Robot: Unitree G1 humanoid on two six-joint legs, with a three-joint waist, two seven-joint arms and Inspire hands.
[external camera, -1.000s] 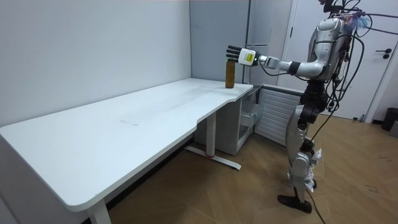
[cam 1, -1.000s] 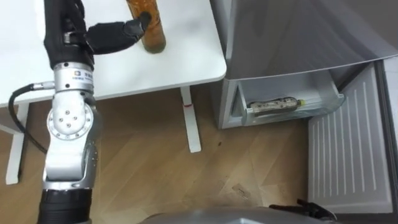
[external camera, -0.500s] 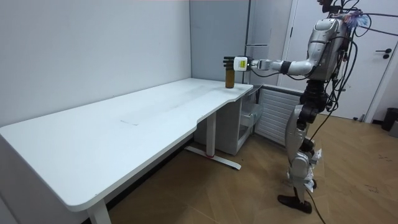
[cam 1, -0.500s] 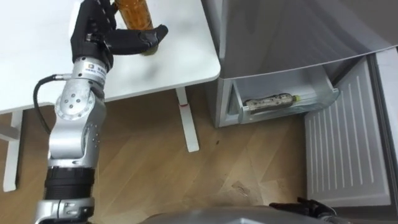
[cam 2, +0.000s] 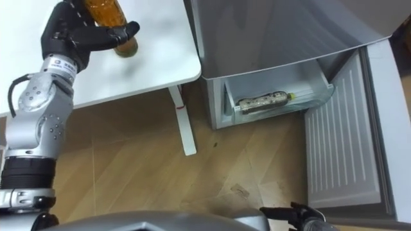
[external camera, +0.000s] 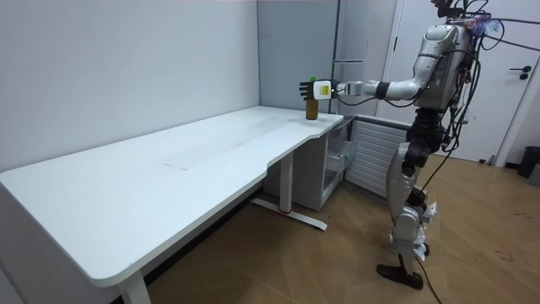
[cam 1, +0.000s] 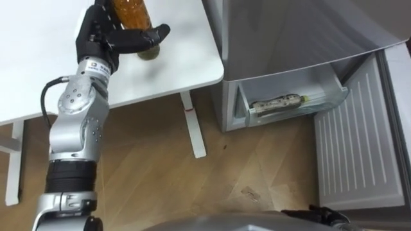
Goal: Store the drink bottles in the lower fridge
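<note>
An amber drink bottle (cam 1: 130, 11) stands near the right end of the white table (cam 1: 186, 45), beside the fridge. My left hand (cam 1: 101, 40) reaches up from the lower left and is open around the bottle, thumb across its front and fingers behind it. In the room view the same hand (external camera: 309, 88) is open around the bottle (external camera: 312, 108) at the table's far corner; its base still touches the top. Another bottle (cam 1: 276, 102) lies on its side in the open lower fridge drawer (cam 1: 334, 99).
The grey fridge (cam 1: 289, 32) stands right of the table, its lower door (cam 1: 359, 147) swung open to the right. A white table leg (cam 1: 196, 128) stands between me and the fridge. Bare wooden floor (cam 1: 192, 186) lies below.
My left hand has moved in on the bottle and is still open round it, the thumb now across its front. The eye view has shifted slightly.
</note>
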